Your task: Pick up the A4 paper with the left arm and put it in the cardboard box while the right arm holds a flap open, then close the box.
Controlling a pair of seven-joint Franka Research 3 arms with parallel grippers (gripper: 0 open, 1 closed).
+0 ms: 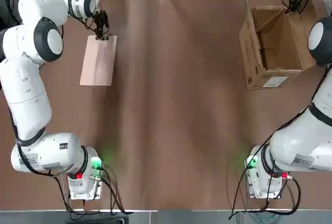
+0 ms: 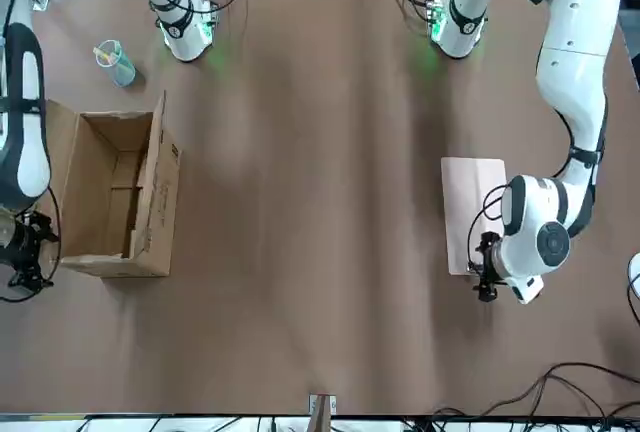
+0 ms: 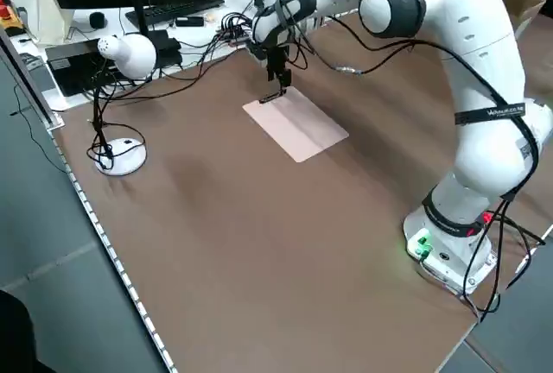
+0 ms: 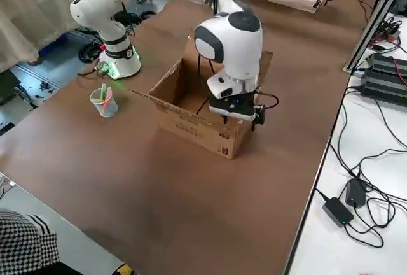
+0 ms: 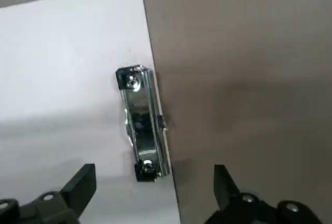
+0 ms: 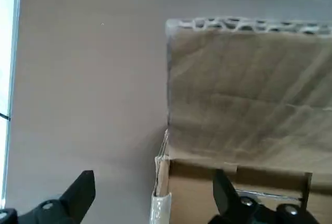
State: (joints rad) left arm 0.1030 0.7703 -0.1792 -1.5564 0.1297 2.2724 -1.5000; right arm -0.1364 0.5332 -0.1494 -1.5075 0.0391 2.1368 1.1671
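Left hand point(image 5: 155, 173) — fingers spread wide, nothing held — is positioned at the clipped short edge of the A4 paper point(image 1: 97, 63). One finger is on the paper side of that edge, the other over bare desk point(image 1: 171, 130). Contact with the metal clip point(image 5: 142, 123) is not visible. The A4 paper lies flat on the left part of the desk, clip end away from the arm bases, well apart from the cardboard box point(image 2: 150, 232).

Right hand point(image 6: 154, 177) is at the box, on the right part of the desk, at the end away from the arm bases. Its fingers are also wide apart and hold nothing. A broad flap point(image 6: 249, 94) stands in its wrist view; its edge is not between the fingers. The box is open at the top, and a cup of markers point(image 4: 103, 101) stands near it.

Step in hand, as judged: approach to the paper and to the flap. Next move:

1. Align the left fingers about the metal clip, lower as required and close. The raised clip probably gives a better purchase than the flat sheet.
2. Seat the flap between the right fingers and hold it outward.
3. Lift and transfer the paper only with the opening unobstructed — a sagging flap could catch it.
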